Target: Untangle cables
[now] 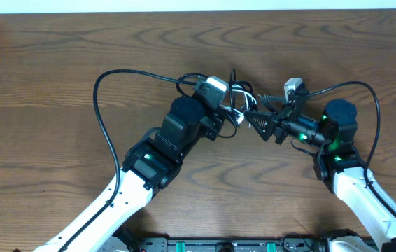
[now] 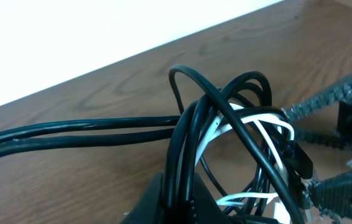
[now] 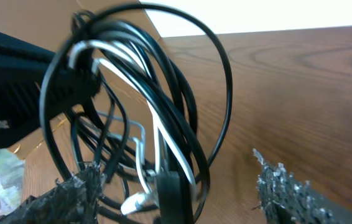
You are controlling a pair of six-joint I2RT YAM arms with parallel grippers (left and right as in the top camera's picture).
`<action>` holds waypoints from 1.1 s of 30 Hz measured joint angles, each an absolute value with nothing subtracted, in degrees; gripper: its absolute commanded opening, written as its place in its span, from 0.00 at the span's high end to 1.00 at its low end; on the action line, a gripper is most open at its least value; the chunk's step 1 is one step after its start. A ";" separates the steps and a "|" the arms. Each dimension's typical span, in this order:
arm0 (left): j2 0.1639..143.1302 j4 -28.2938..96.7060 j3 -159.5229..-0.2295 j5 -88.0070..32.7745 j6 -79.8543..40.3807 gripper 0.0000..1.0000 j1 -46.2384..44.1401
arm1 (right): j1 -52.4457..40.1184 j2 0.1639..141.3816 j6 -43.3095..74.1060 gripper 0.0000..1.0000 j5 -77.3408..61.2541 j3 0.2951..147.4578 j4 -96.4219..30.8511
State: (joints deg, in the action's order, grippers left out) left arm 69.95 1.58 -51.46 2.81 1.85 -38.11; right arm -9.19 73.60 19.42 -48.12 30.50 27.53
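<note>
Item: cables (image 1: pixel 243 103), black plus one white: one knotted bundle held above the middle of the tabletop (image 1: pixel 58 56); none is lying separated yet. Your left tool (image 1: pixel 233 115) is clamping the bundle; your right tool (image 1: pixel 255 122) is standing apart around its loops.

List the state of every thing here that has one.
black cables, looped together in a tangle
white cable, threaded through the black loops
left gripper, shut on the black cables
right gripper, open, with part of the tangle between its fingers
</note>
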 measured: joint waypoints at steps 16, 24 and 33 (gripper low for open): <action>69.95 -0.25 -51.46 2.96 1.52 0.93 -38.79 | -11.25 74.41 19.97 0.44 -45.52 30.50 27.75; 70.81 -0.03 -51.46 2.68 1.50 0.93 -39.48 | -11.27 74.41 20.08 0.71 -44.23 30.50 28.18; 71.20 -0.25 -51.46 4.67 1.50 0.93 -40.29 | -11.27 74.41 20.03 0.93 -43.86 30.50 28.18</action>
State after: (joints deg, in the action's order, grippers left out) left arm 71.20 -0.25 -51.46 4.67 1.50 -40.29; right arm -11.27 74.41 20.03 -43.86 30.50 28.18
